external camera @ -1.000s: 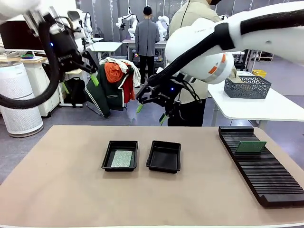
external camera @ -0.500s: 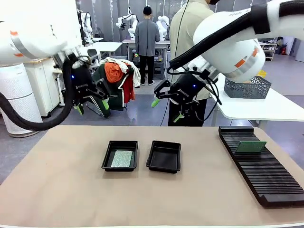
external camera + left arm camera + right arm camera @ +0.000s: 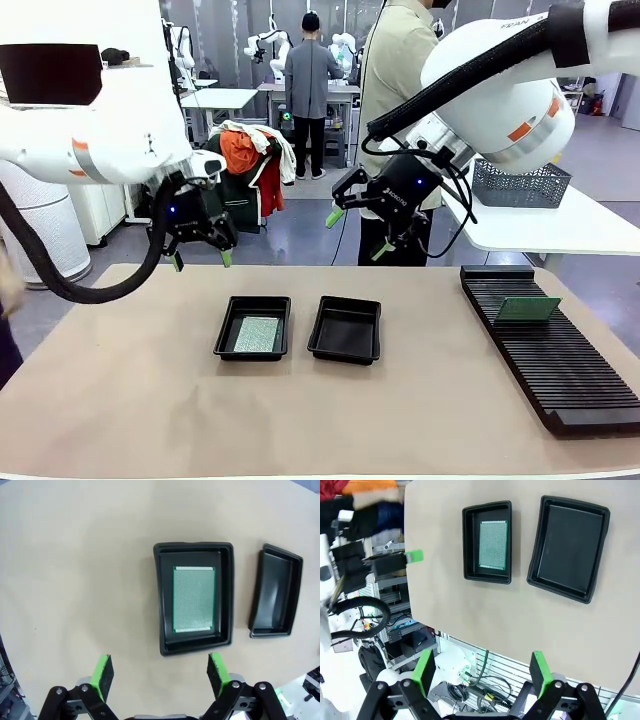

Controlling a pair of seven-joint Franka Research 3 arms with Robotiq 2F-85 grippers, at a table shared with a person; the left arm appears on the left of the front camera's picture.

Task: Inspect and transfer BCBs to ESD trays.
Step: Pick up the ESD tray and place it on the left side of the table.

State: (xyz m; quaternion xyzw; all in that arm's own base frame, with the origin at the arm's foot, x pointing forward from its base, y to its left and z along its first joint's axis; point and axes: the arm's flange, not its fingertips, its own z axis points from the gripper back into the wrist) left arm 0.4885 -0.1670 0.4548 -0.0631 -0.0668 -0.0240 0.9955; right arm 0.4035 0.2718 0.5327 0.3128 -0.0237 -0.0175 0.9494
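Observation:
Two black ESD trays sit side by side mid-table. The left tray (image 3: 222,338) (image 3: 160,600) (image 3: 468,545) holds one flat green BCB (image 3: 257,333) (image 3: 194,599) (image 3: 493,545). The right tray (image 3: 345,335) (image 3: 275,597) (image 3: 568,547) has nothing in it. Another BCB (image 3: 528,308) stands on edge in the black slotted rack (image 3: 560,365) at the right. My left gripper (image 3: 201,260) (image 3: 160,674) hovers open above the table behind the left tray. High behind the right tray, my right gripper (image 3: 358,234) (image 3: 482,672) is open and holds nothing.
A person (image 3: 395,60) stands at the far side behind my right arm. A grey mesh basket (image 3: 520,183) rests on a white side table at the right. The brown tabletop (image 3: 130,390) is bare in front of and left of the trays.
My left arm has swung down from the upper left to just above the table's far edge. My right gripper has shifted right. Both stay open.

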